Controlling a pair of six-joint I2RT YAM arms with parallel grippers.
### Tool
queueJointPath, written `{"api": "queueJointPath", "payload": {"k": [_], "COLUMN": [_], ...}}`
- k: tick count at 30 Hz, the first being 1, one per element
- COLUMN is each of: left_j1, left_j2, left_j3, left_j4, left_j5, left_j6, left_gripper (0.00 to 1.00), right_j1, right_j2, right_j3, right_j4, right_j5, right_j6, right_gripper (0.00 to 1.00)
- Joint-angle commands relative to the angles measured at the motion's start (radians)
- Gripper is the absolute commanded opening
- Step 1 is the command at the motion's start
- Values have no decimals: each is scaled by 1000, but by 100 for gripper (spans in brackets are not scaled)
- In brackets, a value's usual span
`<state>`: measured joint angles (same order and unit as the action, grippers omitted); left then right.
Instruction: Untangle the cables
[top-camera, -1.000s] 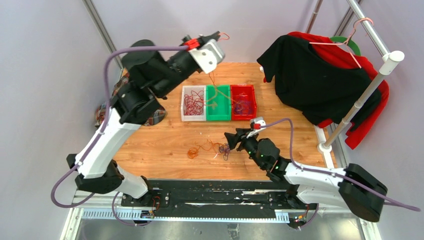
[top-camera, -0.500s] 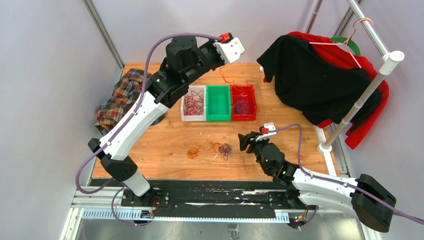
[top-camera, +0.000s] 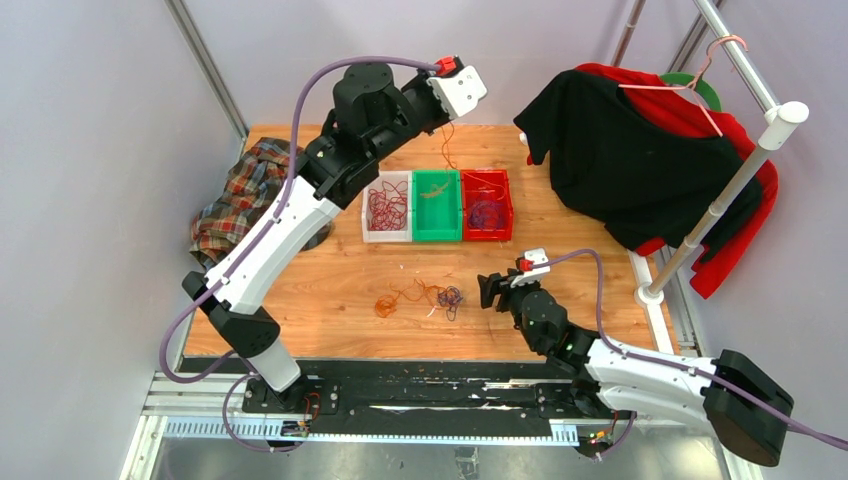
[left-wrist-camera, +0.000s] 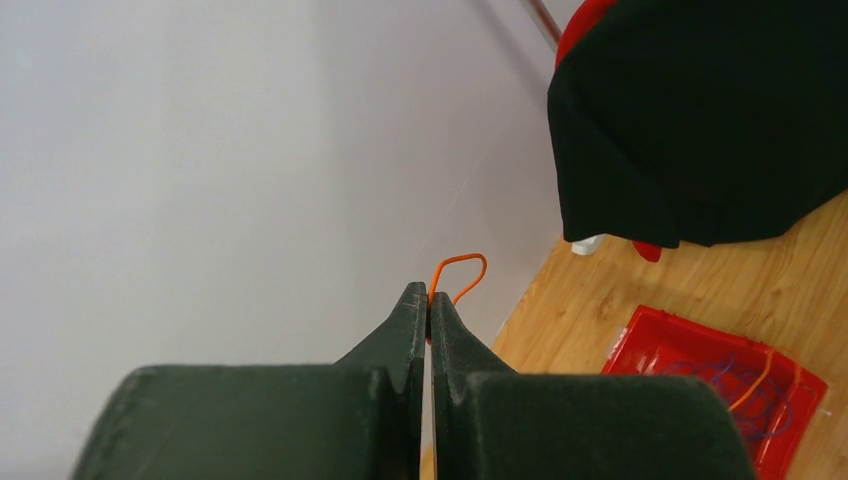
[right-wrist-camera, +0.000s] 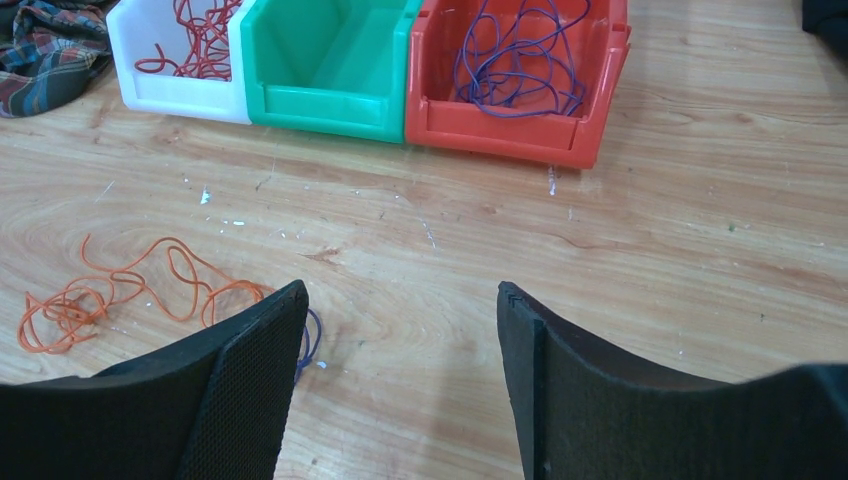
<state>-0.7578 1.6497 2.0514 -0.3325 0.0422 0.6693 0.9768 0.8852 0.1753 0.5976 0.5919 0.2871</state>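
Orange cable (top-camera: 432, 190), pinched in left jaws, now dangles over green bin (top-camera: 437, 236).

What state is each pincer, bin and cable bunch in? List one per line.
Left pincer: shut on orange cable, raised.
Right pincer: open, empty.
White bin: holds dark red cables.
Green bin: almost empty.
Red bin: holds purple cables.
Loose cables: orange and purple, tangled on table.
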Motion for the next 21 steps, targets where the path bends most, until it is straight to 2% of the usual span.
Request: {"api": "queueJointPath", "payload": {"k": [1, 14, 21], "left_j1": [24, 74, 106], "left_j2": [-38, -40, -27], "left_j3": [-60, -257, -195], "left_j4": [43, 40, 79], "left_j5": [25, 97, 116], "left_j6": [-15, 41, 26], "left_gripper": [0, 1, 1], "right_j1": [0, -27, -35], "right_j2": [-36, -107, -113], "right_j3": [7, 102, 98], "right_j4": [-27, -105, -125], "right_j5": [22, 31, 30], "right_j6": [-18, -118, -126], "right_gripper": [70, 71, 70]}}
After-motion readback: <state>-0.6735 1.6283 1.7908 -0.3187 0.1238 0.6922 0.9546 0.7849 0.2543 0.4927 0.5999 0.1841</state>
